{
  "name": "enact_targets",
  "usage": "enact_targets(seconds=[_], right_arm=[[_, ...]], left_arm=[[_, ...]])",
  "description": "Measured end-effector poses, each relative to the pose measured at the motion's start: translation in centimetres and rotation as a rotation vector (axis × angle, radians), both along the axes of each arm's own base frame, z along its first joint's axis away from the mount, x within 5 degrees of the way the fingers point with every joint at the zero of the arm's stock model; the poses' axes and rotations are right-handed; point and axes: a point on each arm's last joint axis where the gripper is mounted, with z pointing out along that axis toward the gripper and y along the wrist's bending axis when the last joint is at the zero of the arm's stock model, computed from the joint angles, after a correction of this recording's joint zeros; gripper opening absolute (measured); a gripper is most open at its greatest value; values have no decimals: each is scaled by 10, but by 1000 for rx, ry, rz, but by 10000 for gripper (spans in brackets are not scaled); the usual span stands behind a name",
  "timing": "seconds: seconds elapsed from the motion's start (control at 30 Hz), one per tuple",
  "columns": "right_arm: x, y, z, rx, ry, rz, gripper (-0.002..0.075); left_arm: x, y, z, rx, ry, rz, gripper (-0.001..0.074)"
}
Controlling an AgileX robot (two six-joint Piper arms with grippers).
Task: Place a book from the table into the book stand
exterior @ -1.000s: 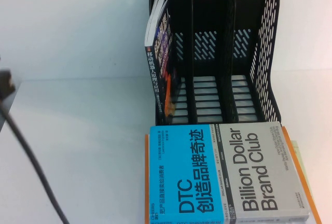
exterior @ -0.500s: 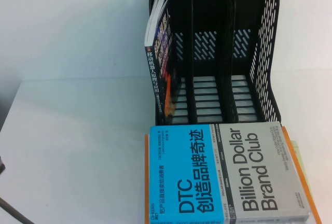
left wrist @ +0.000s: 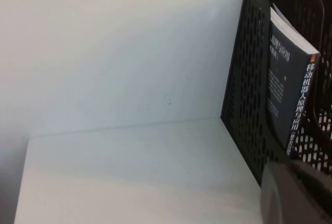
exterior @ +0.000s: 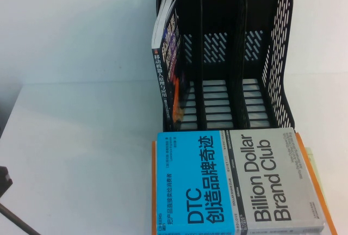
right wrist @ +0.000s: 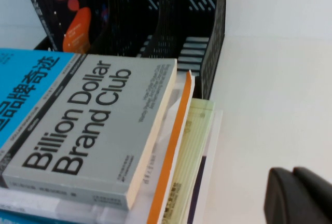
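The dark navy book (exterior: 168,66) stands on edge in the leftmost slot of the black book stand (exterior: 272,55), leaning against its left wall. It also shows in the left wrist view (left wrist: 288,84) and the right wrist view (right wrist: 67,11). My left gripper (left wrist: 295,193) hangs over the white table (exterior: 81,153) to the left of the stand (left wrist: 244,79), holding nothing. Only a dark bit of the left arm (exterior: 4,179) shows in the high view. My right gripper (right wrist: 298,195) is shut and empty, well above the table to the right of the book stack.
A stack of books lies flat in front of the stand, topped by the blue-and-grey "Billion Dollar Brand Club" book (exterior: 272,180), with orange (right wrist: 176,146) and pale green (right wrist: 194,146) covers beneath. The stand's middle and right slots hold nothing.
The left arm and its cable have drawn back from the table's left side toward the near left corner. The book and stand have not moved.
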Motion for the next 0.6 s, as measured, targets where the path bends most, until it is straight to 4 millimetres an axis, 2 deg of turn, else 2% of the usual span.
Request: enact_targets(seconds=[0.17, 0.6], right_arm=[[-2, 1, -4, 21, 55, 7, -2], [-2, 2, -5, 26, 66, 9, -2]], left_arm=[[0, 0, 0, 1, -1, 0, 0], [0, 0, 0, -3, -2, 0, -1]])
